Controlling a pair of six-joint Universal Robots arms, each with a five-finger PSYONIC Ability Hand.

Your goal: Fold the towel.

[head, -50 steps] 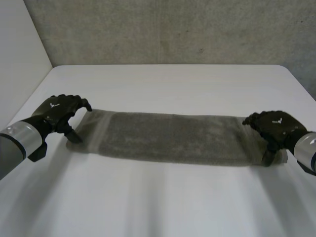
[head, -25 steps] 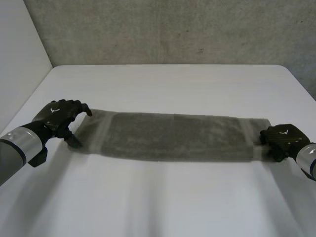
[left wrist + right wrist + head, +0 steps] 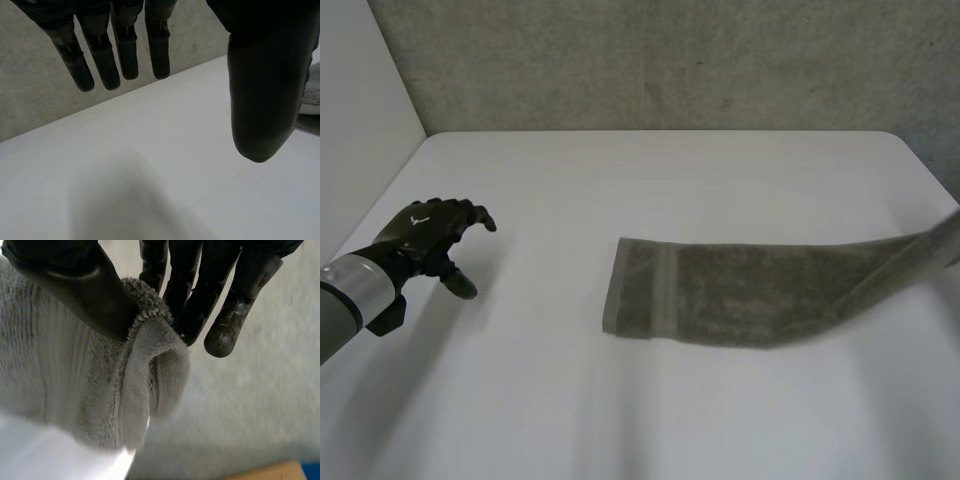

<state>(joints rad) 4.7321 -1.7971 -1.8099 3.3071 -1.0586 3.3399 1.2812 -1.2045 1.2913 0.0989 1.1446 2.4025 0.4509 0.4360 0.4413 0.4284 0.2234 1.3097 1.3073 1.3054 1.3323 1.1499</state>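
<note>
The grey towel (image 3: 740, 290) lies as a long strip on the white table (image 3: 650, 180), its free end with a stitched band near the table's middle. Its other end rises off the table toward the right edge of the head view. My right hand (image 3: 200, 295) pinches that end of the towel (image 3: 105, 385) between thumb and fingers and holds it up in the air. My left hand (image 3: 425, 235) hovers over bare table at the left, apart from the towel, fingers (image 3: 117, 55) half curled and open with nothing in them.
A grey concrete wall (image 3: 670, 60) runs behind the table. A pale panel (image 3: 355, 110) stands at the left. Bare table lies between my left hand and the towel's free end.
My right hand has shut on the towel's right end, lifted it and drawn the whole towel to the right. The left end has slid away from my left hand, which has barely moved.
</note>
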